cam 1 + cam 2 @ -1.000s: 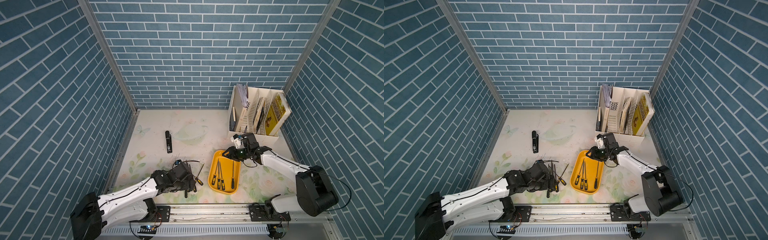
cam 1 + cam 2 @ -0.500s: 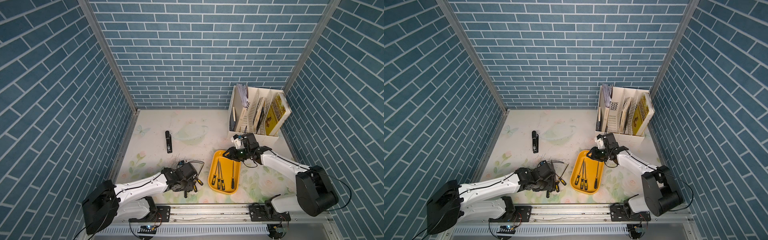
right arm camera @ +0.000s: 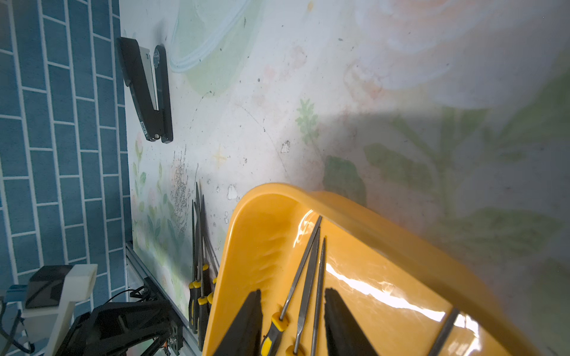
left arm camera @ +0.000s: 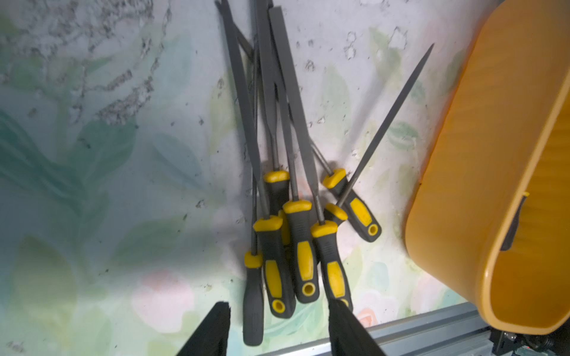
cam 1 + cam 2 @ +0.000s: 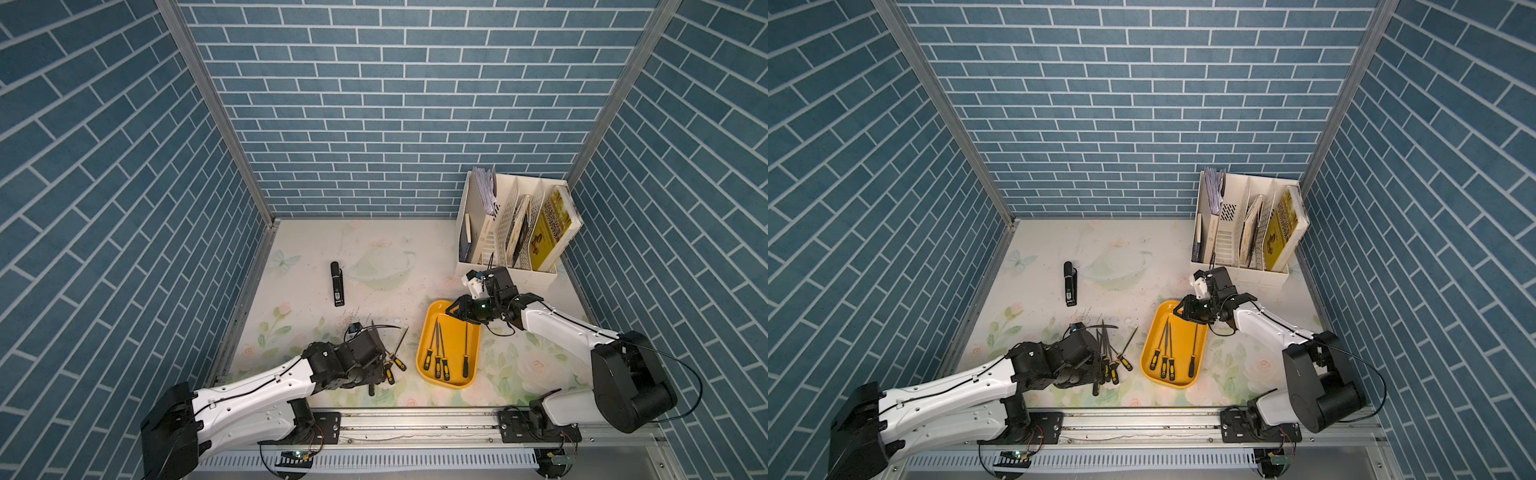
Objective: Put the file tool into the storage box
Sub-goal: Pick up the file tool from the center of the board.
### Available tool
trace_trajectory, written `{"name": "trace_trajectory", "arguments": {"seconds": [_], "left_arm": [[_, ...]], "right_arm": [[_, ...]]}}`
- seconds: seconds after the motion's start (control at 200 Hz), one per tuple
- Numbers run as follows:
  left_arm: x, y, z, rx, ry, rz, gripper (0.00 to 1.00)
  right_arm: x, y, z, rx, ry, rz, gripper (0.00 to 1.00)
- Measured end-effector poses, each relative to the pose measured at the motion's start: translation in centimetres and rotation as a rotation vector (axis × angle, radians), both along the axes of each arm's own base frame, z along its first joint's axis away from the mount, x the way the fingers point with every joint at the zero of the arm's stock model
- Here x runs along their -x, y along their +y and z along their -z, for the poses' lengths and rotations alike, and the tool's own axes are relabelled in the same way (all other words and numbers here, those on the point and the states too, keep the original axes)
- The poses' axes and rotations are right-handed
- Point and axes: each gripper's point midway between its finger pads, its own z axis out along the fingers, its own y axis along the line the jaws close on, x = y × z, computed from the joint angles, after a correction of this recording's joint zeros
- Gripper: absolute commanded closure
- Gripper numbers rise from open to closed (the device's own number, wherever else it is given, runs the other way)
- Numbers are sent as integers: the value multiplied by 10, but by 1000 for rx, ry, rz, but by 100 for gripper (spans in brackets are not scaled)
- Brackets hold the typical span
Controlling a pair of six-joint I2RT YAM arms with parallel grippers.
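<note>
Several file tools point(image 4: 296, 215) with black-and-yellow handles lie in a heap on the table point(image 5: 390, 359), just left of the yellow storage box point(image 5: 428, 332). My left gripper point(image 4: 279, 309) is low over the handle ends and open. Several handles sit between its fingers; one fingertip point(image 4: 337, 311) overlaps the outermost handle, the other stands apart from them. The storage box point(image 3: 262, 246) holds several files point(image 3: 305, 277) lying lengthwise. My right gripper point(image 3: 293, 305) hovers open over the box's far end point(image 5: 455, 311), clamped on nothing that I can see.
A black stapler point(image 5: 336, 284) lies farther back on the left. A tall white book rack point(image 5: 511, 224) stands at the back right, close behind my right arm. The metal rail point(image 5: 415, 419) runs along the table's front edge, close to the handle ends.
My left gripper is still over the files' handle ends, and its jaws have narrowed. The right arm has hardly moved.
</note>
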Motion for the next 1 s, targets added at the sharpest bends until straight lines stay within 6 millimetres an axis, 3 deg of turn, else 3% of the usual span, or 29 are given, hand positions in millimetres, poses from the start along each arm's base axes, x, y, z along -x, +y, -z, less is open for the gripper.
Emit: {"name": "trace_trajectory", "arguments": {"seconds": [0.245,0.44,0.61,0.8,1.0], "left_arm": [[18,11,25,-73,71,34,52],[21,14,42,-123,101,38,52],[16,8,43,-139,102,46,55],[13,7,44,-155,94,47,66],[13,8,44,-160,88,45,68]], "right_arm": [[3,-1,4,4,9,0,64],[3,-1,4,4,9,0,64],[3,-1,4,4,9,0,64],[4,-2,5,5,11,0,64],[4,-2,5,5,11,0,64]]}}
